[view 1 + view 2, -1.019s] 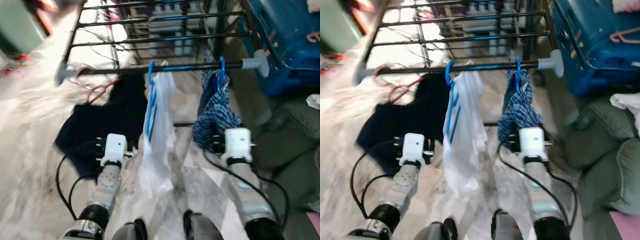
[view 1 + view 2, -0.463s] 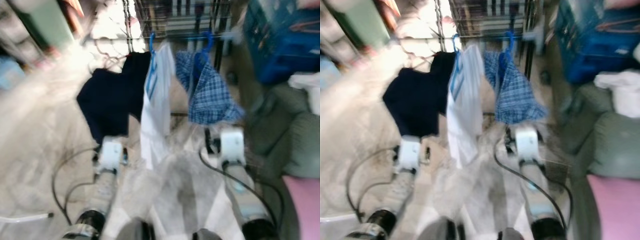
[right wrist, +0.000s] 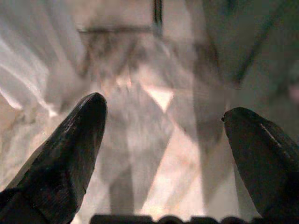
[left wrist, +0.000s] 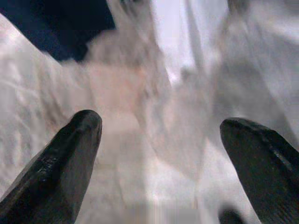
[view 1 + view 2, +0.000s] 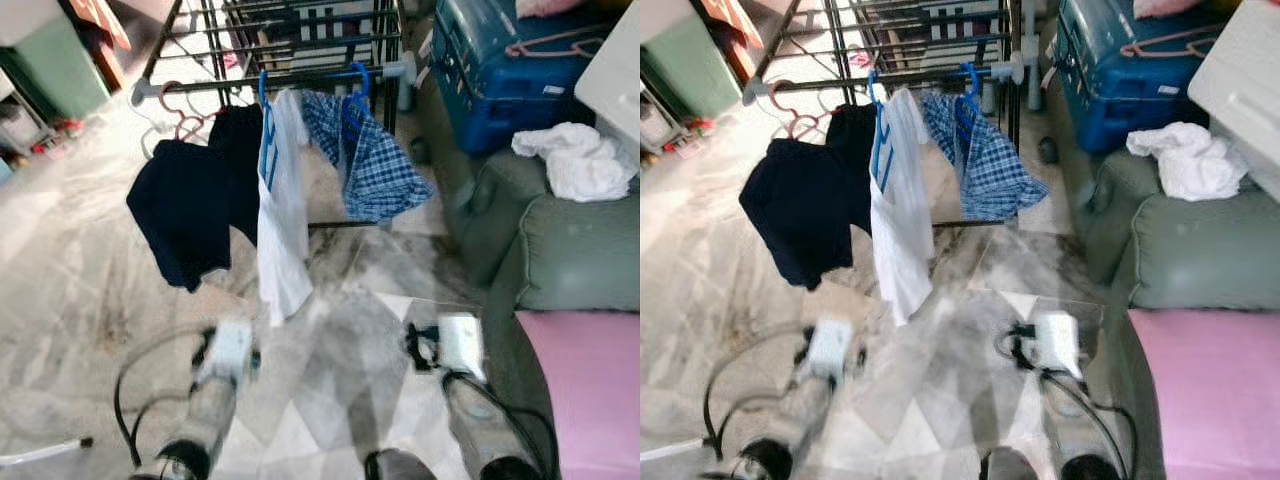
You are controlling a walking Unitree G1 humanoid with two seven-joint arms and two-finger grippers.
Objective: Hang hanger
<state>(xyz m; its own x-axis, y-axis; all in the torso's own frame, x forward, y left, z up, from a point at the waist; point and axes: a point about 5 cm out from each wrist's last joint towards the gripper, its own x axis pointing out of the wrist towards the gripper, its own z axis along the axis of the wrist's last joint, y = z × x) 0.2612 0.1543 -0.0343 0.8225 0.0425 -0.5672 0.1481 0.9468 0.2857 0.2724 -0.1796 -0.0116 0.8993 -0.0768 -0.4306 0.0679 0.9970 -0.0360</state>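
- A black drying rack (image 5: 290, 40) stands on the marble floor (image 5: 70, 290), ahead of the robot.
- On its front rail, from left: a pink hanger (image 5: 185, 122) carrying a navy shirt (image 5: 190, 215), a blue hanger (image 5: 265, 95) with a white shirt (image 5: 280, 230), then another blue hanger (image 5: 355, 100) with a blue checked garment (image 5: 375, 165).
- Left pincer (image 4: 159, 158): fingers spread wide, gripping nothing, above the floor and clear of the clothes.
- Right pincer (image 3: 163, 154): fingers also wide apart and empty, over the floor.
- On the right, a blue suitcase (image 5: 500, 70) bears a pink hanger (image 5: 550, 42); white cloth (image 5: 575, 160) lies on a green sofa (image 5: 560, 260).
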